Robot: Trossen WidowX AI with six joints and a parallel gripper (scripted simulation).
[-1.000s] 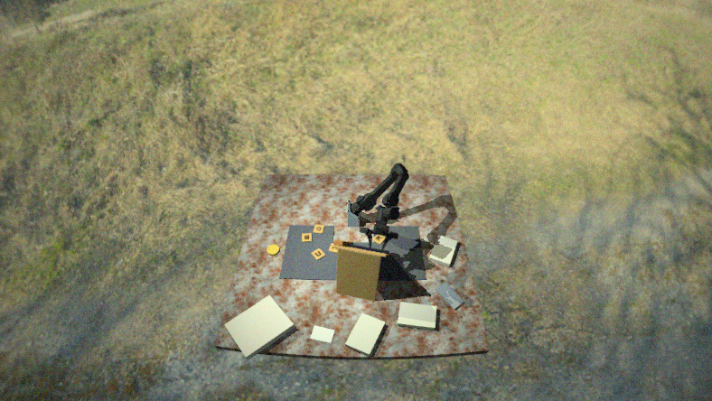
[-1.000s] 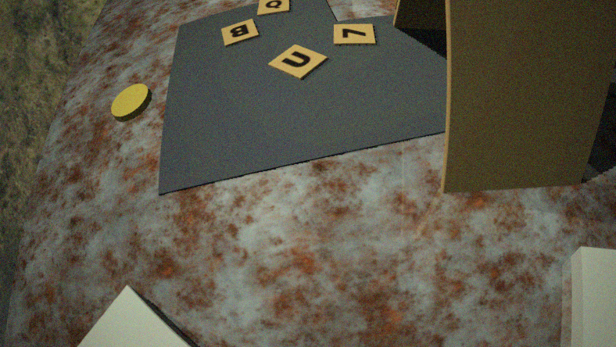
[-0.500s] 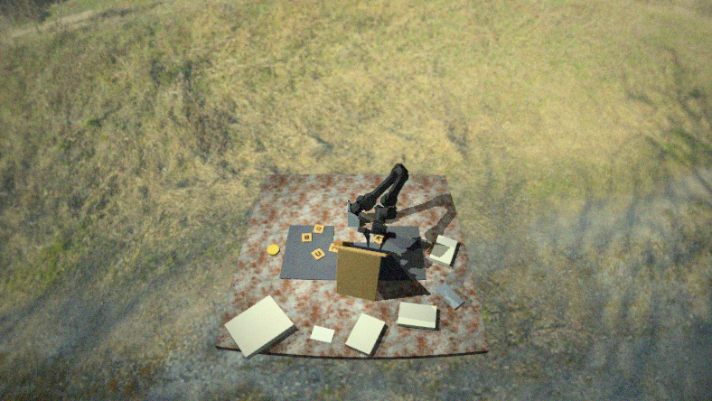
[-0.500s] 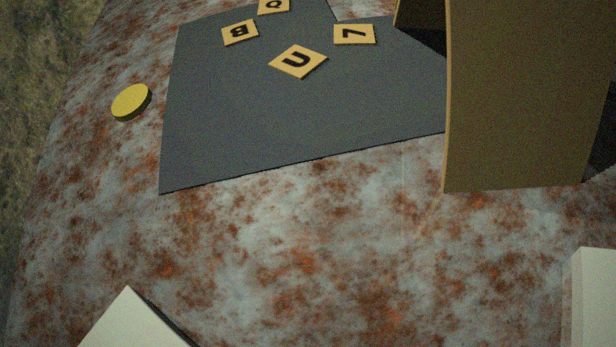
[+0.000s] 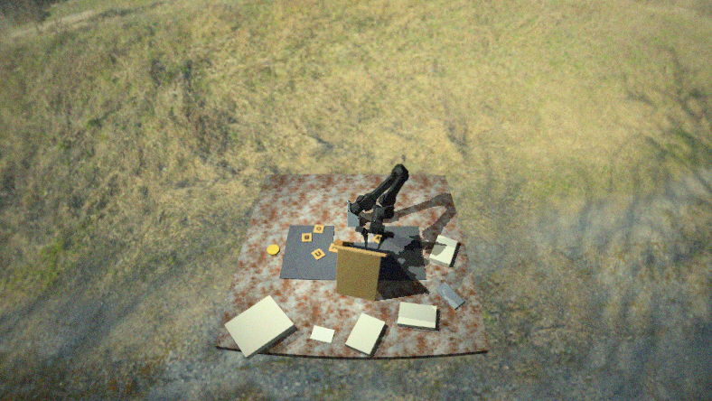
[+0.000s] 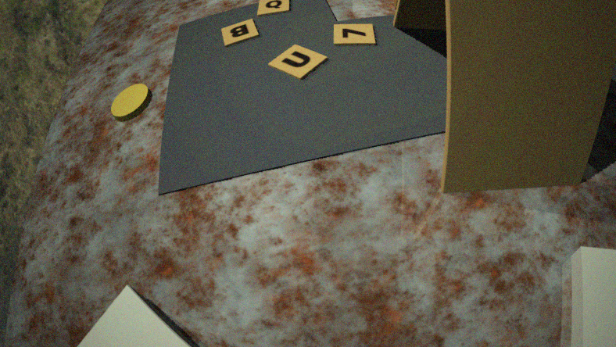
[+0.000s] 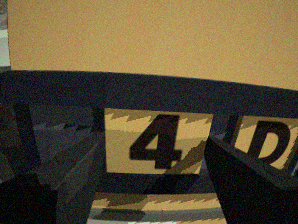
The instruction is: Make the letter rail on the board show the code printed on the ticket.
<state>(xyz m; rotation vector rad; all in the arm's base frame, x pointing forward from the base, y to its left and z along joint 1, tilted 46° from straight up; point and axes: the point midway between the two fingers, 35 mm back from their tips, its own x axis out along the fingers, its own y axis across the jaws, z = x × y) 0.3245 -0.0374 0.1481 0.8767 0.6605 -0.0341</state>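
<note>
My gripper point(image 5: 372, 246) point(image 7: 156, 141) is shut on the 4 tile point(image 7: 117, 160), which lies between its fingertips behind the tall wooden panel. A D tile point(image 7: 285, 131) sits just right of the right finger. Loose on the dark mat point(image 5: 298, 266) point(image 6: 258, 124) lie the B tile point(image 5: 306, 237) point(image 6: 240, 31), the Q tile point(image 5: 318, 228) point(image 6: 273, 5), the U tile point(image 5: 317, 254) point(image 6: 298, 61) and the 7 tile point(image 5: 332, 247) point(image 6: 354, 33). The rail is mostly hidden by the panel and arm. I cannot read a code on any ticket.
The tall wooden panel point(image 5: 357, 274) point(image 6: 517, 94) stands close in front of the gripper. A yellow disc point(image 5: 273, 249) point(image 6: 130, 101) lies left of the mat. Several pale blocks, a flat white card point(image 5: 323, 333) and a grey slab point(image 5: 450, 295) lie around the counter's front and right.
</note>
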